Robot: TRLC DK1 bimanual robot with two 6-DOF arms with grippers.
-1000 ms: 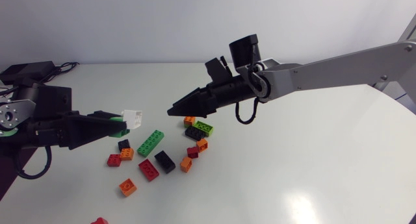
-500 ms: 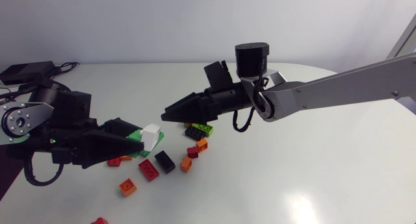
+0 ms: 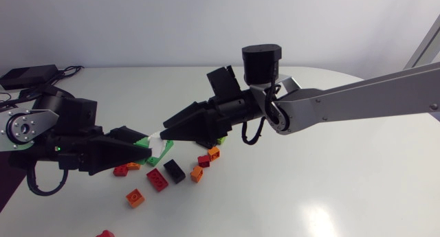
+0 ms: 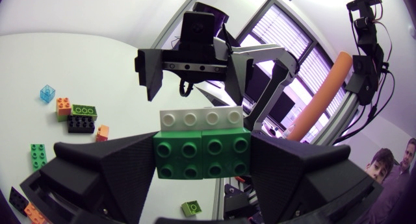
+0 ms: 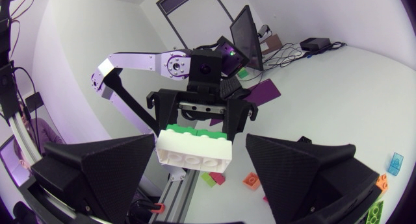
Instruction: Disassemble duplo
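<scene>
A: Over on the left, the left gripper point(image 4: 203, 156) is up off the white table point(image 3: 330, 189). Its two black fingers are clamped on the green plastic duplo block point(image 4: 182, 158) from both sides. Solid hold, by the look of it.

B: And on top of that green block sits the white plastic duplo brick point(image 4: 203, 119), four studs showing along its edge, pressed on and free of those fingers. The pair hangs in mid-air above the loose bricks point(image 3: 165, 175) scattered on the table: red, black, orange.

A: Now across to the right. The right gripper point(image 5: 200, 149) is nose to nose with the left one, fingers spread wide, and the white brick is in the gap between them. I don't see either finger pressing on it yet.

B: So the step in hand, I'd say, is the pull-apart. To do it well, the right fingers should close on the white brick alone, square on its two ends and clear of the green underneath.

A: Catch the green too and nothing separates.

B: Exactly. After that, a tilt that peels one edge up probably beats a straight tug. The left clamp needs to be firm so the block doesn't twist out.
</scene>
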